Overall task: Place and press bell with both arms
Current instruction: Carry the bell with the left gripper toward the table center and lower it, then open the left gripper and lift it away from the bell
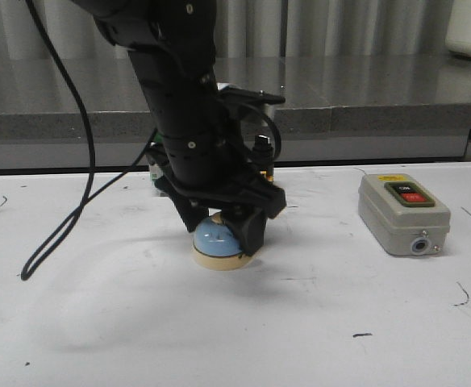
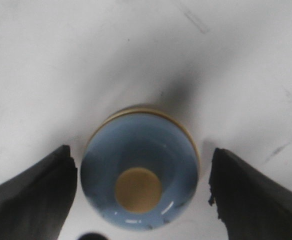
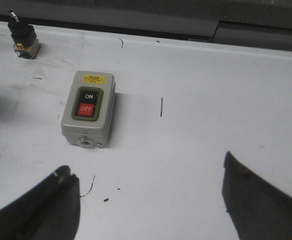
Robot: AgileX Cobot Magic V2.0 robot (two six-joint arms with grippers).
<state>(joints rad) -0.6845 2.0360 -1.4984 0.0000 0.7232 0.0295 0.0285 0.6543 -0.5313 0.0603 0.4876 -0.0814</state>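
Directly over the bell [image 1: 219,242], the left end effector [image 1: 223,230] points straight down, its two dark fingers [image 2: 33,192] spread to either side of the pale blue dome. In the left wrist view a sliver of white counter [image 1: 98,322] shows between each finger and the dome, so the end effector is open and brackets the bell without squeezing it. The bell stands upright on its cream base near the middle of the counter, its cream knob [image 2: 138,190] facing up and uncovered. That upright stance, with fingers clear, suggests the placing step is finishing, leaving the knob free to be pressed from above.

Further out, the right end effector [image 3: 151,200] hangs above bare counter, fingers wide apart and holding nothing, apparently waiting its turn to press. Ahead of it sits a grey switch box [image 3: 88,107] with ON and OFF buttons, well apart from the bell. A small black pushbutton [image 3: 22,37] stands near the counter's far edge.
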